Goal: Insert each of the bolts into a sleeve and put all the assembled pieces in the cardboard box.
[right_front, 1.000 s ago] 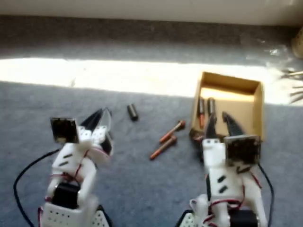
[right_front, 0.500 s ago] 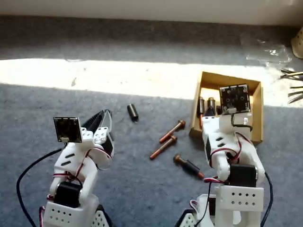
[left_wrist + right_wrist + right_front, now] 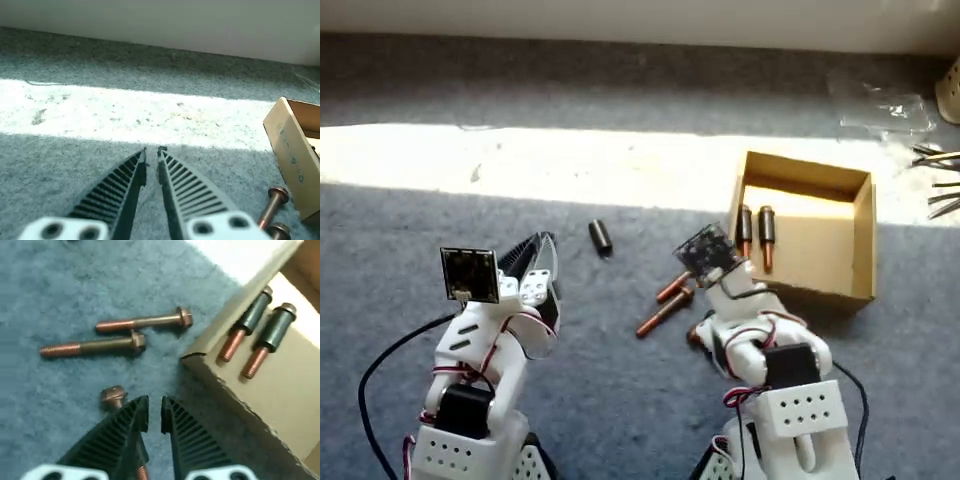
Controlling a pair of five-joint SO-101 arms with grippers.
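Left claw [image 3: 152,151] and right claw [image 3: 155,404] are both nearly closed and empty, the right over a bolt [image 3: 112,396] on the carpet beside the box [image 3: 807,178], which holds two sleeved bolts [image 3: 252,315].

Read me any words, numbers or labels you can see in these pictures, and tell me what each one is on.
Cardboard box, outer side wall: a few faint bluish printed marks, too small and blurred to read.
No other words, numbers, labels or signs can be read anywhere else.
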